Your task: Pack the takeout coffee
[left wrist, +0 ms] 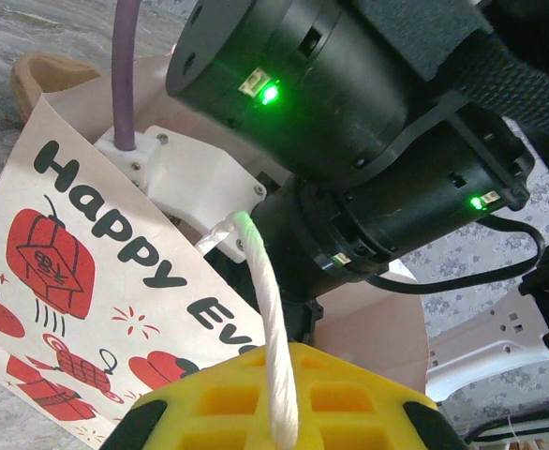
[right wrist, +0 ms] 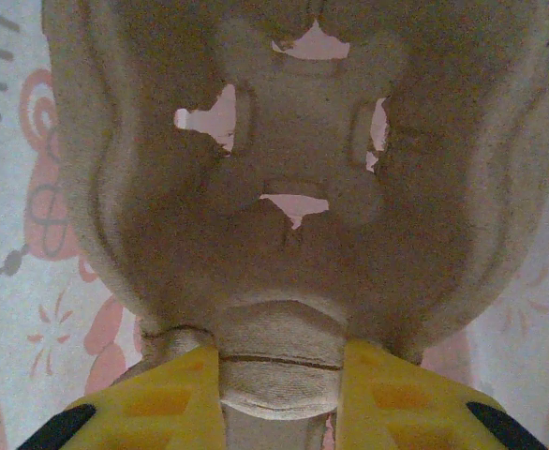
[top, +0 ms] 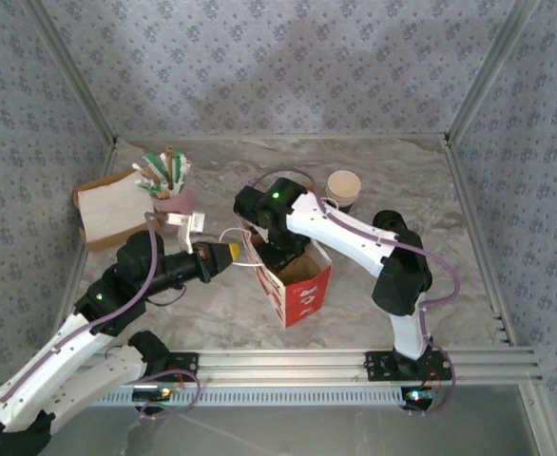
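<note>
A red paper bag (top: 302, 290) stands open mid-table; its printed side (left wrist: 78, 281) reads "Happy". My left gripper (top: 223, 255) is shut on the bag's white rope handle (left wrist: 273, 319), which runs over its yellow finger (left wrist: 349, 403) and holds the mouth open. My right gripper (top: 283, 255) reaches down into the bag. It is shut on the centre tab of a brown cardboard cup carrier (right wrist: 284, 234), with a yellow finger (right wrist: 167, 403) on each side of the tab. A small cup (top: 343, 189), dark outside and pale at the mouth, stands at the back right, apart from both grippers. It looks like the takeout coffee's cup.
A pink cup (top: 171, 201) stuffed with stir sticks and packets stands at the back left. Beside it is a brown tray (top: 115, 211) with white napkins. Patterned walls close the table on three sides. A metal rail (top: 355, 361) runs along the near edge.
</note>
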Available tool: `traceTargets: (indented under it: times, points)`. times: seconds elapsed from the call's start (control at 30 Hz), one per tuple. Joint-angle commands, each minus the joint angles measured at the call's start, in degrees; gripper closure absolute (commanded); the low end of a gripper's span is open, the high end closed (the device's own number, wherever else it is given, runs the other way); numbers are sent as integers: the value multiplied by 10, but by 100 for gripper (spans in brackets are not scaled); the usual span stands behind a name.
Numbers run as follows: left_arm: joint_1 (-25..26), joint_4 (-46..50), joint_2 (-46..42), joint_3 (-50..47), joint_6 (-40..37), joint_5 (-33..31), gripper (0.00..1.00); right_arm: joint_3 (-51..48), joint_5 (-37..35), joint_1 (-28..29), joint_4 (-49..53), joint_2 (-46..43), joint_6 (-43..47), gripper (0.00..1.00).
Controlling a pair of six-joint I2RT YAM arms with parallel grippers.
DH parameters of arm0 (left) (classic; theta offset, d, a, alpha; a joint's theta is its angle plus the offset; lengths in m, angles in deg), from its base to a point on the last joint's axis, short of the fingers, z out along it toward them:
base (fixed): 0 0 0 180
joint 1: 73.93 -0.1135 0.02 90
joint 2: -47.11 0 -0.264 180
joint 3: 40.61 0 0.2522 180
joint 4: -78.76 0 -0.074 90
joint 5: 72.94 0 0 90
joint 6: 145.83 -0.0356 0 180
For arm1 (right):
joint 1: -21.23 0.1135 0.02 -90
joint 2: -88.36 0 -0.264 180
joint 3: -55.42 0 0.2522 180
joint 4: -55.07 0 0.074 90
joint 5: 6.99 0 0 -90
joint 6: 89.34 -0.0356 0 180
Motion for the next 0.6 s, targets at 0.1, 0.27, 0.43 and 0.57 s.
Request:
traceTargets:
  times: [0.1,0.27,0.43,0.57]
  points:
    - [3,-20,-4,-2,-6,-6,100,-20,13,0,-9,10,-11,69]
    - [2,-23,-4,-6,-5,-8,100,-34,15,-4,-19,9,-11,69]
    - [2,-23,-5,-6,-5,-10,100,-47,17,-6,-30,7,-14,69]
    - [4,-25,-5,-7,-3,-10,100,-60,18,-6,-39,6,-14,68]
